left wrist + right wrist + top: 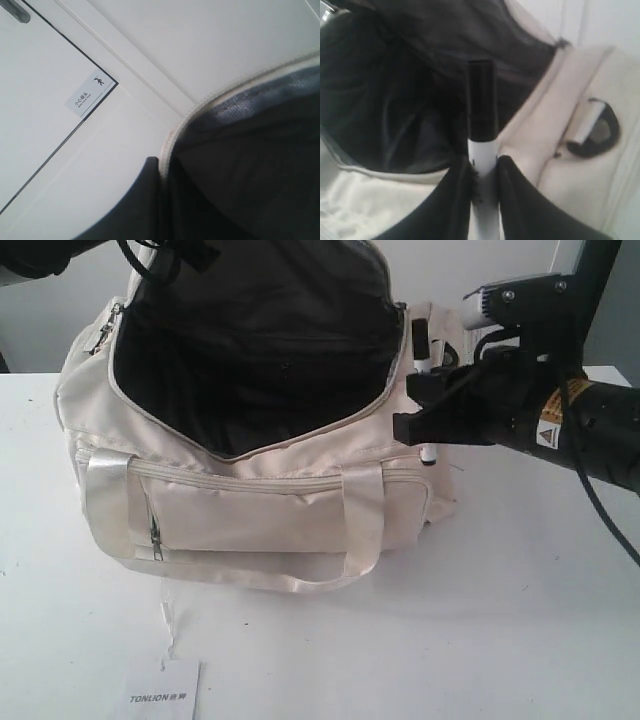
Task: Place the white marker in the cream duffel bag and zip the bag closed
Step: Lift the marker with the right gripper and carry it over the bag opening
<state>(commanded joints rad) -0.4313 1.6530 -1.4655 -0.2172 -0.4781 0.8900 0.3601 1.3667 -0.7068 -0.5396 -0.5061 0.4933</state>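
The cream duffel bag (250, 510) sits on the table with its top flap lifted, showing the black lining (260, 360). My right gripper (415, 410) hovers at the bag's right end, just above the opening's edge. It is shut on the white marker (481, 120), whose black cap points over the dark interior in the right wrist view. White bits of the marker (428, 453) show above and below the fingers. My left gripper (162, 165) is shut on the zip edge of the bag's flap (200, 102), holding it up. It is at the top left of the exterior view.
A white TONLION card (163, 695) lies near the front edge of the white table (470, 620). A dark end ring (597, 132) sits on the bag's end beside the marker. Behind the flap are a wall and a door with a small sign (90, 95).
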